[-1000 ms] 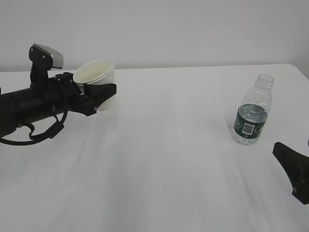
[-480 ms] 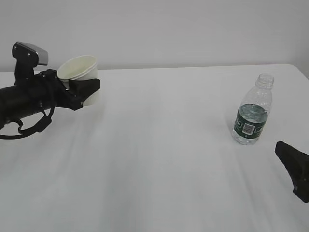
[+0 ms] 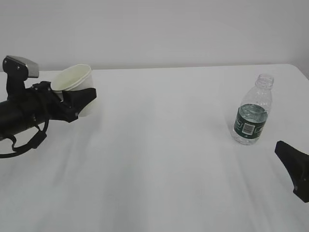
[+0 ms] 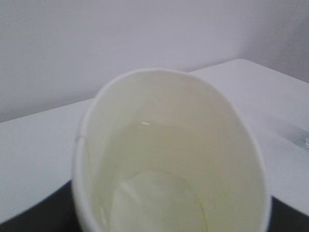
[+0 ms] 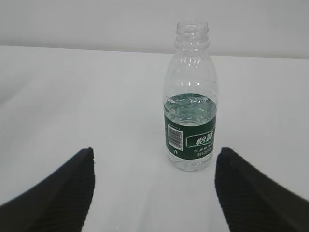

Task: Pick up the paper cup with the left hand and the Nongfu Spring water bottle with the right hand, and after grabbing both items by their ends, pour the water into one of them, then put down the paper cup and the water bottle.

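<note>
Exterior view: the paper cup (image 3: 75, 92) sits tilted in the left tool (image 3: 77, 102), gripped at its lower part, at the far left above the white surface (image 3: 154, 159). Left wrist view shows water (image 4: 154, 193) inside it. The water bottle (image 3: 252, 112) stands upright, uncapped, at the right, partly filled. The right tool (image 5: 154, 193) is spread wide, near the bottle without touching it.

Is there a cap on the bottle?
No, the right wrist view shows the bottle with its threaded mouth open and no cap on it.
</note>
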Action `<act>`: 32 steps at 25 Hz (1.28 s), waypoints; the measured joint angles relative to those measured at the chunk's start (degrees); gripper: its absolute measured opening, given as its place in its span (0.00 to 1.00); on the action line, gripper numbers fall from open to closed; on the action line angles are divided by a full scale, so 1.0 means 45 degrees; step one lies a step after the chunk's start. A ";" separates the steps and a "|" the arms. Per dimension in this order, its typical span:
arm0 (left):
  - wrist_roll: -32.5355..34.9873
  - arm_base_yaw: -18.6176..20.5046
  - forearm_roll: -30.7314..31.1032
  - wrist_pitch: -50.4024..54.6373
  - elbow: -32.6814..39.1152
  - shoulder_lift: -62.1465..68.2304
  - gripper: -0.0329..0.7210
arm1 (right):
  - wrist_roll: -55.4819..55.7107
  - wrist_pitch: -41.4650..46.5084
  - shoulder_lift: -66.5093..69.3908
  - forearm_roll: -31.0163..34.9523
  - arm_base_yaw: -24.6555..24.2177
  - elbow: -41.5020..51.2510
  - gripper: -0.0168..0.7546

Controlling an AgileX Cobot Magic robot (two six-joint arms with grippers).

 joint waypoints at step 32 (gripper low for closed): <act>0.3313 0.0048 -0.6235 -0.0533 0.2660 -0.1040 0.60 | 0.0000 -0.0025 0.0000 0.0000 0.0000 0.0000 0.79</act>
